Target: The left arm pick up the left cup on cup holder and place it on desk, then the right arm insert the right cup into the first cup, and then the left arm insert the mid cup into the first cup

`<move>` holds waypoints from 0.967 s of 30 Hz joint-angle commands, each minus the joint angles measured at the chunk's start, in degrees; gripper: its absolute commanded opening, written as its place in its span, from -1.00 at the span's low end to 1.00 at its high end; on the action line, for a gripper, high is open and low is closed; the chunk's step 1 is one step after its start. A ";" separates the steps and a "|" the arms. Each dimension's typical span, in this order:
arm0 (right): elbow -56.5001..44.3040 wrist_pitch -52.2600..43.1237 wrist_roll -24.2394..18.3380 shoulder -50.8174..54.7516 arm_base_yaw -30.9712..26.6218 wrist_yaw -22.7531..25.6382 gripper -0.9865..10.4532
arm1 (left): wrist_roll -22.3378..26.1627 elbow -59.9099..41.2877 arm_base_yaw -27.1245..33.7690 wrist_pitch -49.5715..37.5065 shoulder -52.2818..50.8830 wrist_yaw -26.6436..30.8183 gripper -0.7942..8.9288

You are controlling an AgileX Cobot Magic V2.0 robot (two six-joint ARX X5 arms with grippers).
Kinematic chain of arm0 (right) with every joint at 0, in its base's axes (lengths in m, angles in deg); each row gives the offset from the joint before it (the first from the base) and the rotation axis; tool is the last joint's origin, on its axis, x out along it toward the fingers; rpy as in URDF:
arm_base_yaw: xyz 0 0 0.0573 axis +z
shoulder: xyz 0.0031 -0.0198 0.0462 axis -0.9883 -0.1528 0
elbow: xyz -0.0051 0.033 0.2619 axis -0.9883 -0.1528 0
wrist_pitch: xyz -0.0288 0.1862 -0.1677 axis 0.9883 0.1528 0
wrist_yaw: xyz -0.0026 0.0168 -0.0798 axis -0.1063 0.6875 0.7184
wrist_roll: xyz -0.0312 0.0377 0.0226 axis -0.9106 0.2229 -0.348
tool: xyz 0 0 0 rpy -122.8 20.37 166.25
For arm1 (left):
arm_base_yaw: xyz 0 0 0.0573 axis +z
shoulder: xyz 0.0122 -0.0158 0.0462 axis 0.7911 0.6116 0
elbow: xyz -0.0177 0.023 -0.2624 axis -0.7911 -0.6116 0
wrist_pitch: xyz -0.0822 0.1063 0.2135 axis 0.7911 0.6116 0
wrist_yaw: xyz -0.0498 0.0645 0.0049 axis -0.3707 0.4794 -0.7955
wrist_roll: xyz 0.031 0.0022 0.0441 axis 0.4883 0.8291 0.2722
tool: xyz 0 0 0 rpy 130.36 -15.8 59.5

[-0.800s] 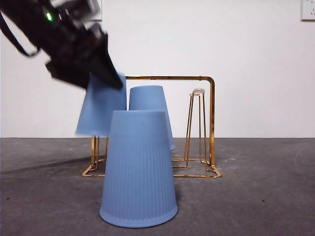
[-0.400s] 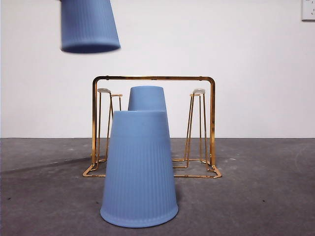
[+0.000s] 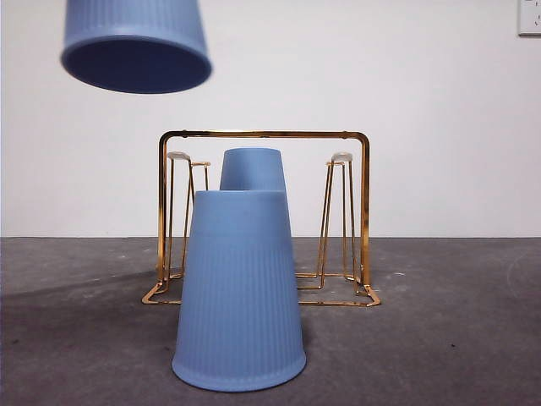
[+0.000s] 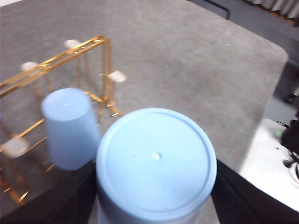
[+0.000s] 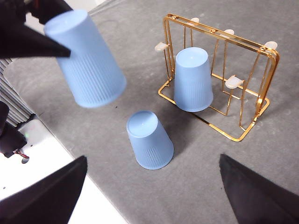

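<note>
The cup [image 3: 135,42] held aloft, mouth down, hangs well off to one side of the cup standing on the bench [image 3: 239,292]; brought down off-centre or tilted, it could catch the rim and topple it. The left gripper [image 4: 154,205] is clamped on the cup. The right gripper [image 5: 152,196] waits, spread wide, short of the rack [image 5: 261,56].
</note>
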 commanded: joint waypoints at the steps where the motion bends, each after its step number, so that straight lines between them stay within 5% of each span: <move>1: 0.92 -0.39 1.01 -0.31 0.57 0.09 -0.04 | -0.96 -1.90 -2.64 -4.26 1.16 -0.26 -0.27; 8: 0.92 -0.39 1.73 -0.31 0.57 0.11 -0.04 | -2.01 -6.23 -5.68 -13.31 4.20 -0.15 -0.27; 29: 0.92 -0.57 2.97 -0.33 0.57 0.55 -0.04 | 1.64 -7.76 -9.55 -19.45 19.30 4.79 -0.27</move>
